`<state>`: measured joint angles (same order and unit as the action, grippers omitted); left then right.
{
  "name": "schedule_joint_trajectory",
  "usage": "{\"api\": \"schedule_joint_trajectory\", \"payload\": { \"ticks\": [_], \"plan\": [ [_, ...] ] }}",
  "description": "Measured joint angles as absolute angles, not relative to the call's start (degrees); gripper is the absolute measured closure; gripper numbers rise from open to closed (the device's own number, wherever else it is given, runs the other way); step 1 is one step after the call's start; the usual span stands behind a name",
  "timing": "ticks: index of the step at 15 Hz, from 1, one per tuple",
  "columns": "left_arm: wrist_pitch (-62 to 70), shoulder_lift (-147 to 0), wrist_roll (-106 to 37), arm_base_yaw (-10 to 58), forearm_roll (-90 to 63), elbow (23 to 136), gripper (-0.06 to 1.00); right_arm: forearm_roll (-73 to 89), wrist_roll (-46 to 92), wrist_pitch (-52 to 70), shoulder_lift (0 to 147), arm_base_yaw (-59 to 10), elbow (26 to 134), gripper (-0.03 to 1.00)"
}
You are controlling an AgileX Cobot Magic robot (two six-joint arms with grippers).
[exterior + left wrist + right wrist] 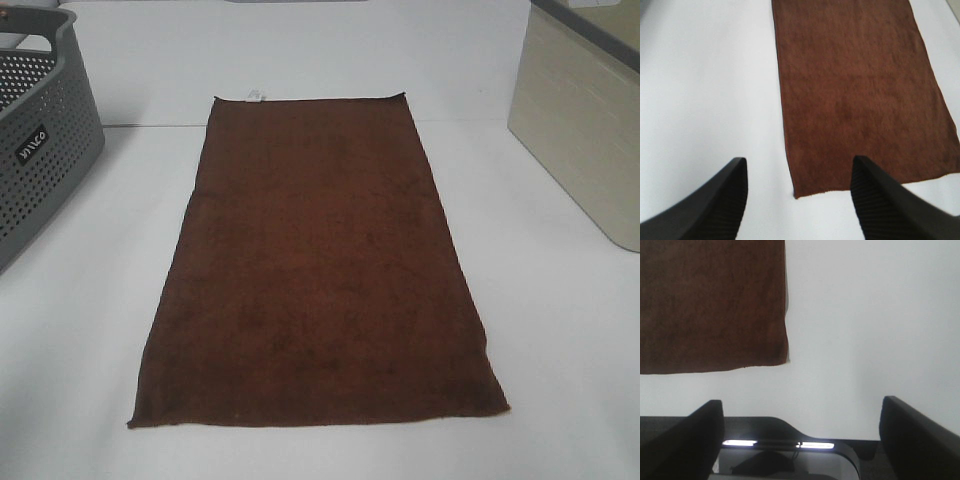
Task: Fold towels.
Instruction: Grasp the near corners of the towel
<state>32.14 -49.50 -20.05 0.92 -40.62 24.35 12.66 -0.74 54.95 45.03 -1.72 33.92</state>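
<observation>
Our fuzzy brown towel [315, 270] lies flat, rectangular, on the white table [80, 350]. Our left gripper [799, 200] and right gripper [800, 427] gape wide, empty.

Grey perforated plastic basket [45, 140]: cut by the high view's left and top edges, and its white lettering is illegible. Beige ribbed bin [580, 130]: cropped at the right. Small white tag [254, 96] on the dark reddish-brown terry towel [315, 270]: too small to read. Wrist views: towel runs out of frame; black fingers [715, 205] cropped at their bases.
</observation>
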Motion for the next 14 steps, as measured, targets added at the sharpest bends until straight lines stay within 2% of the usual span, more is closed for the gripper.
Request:
{"api": "schedule_joint_trajectory", "payload": {
  "ticks": [6,7,14],
  "plan": [
    [32.66,-74.94,-33.92,0.92,-55.18,24.35,0.36,22.12,10.71,47.21,67.09,-1.72,34.03,0.17],
    [32.54,-81.99,-40.68,0.92,-60.62,24.41,0.36,24.81,14.27,44.52,73.28,-1.72,34.03,0.17],
    [32.2,-96.26,-68.18,0.92,-86.23,24.58,0.36,41.71,30.25,37.3,86.97,-1.72,34.03,0.2]
  ]
}}
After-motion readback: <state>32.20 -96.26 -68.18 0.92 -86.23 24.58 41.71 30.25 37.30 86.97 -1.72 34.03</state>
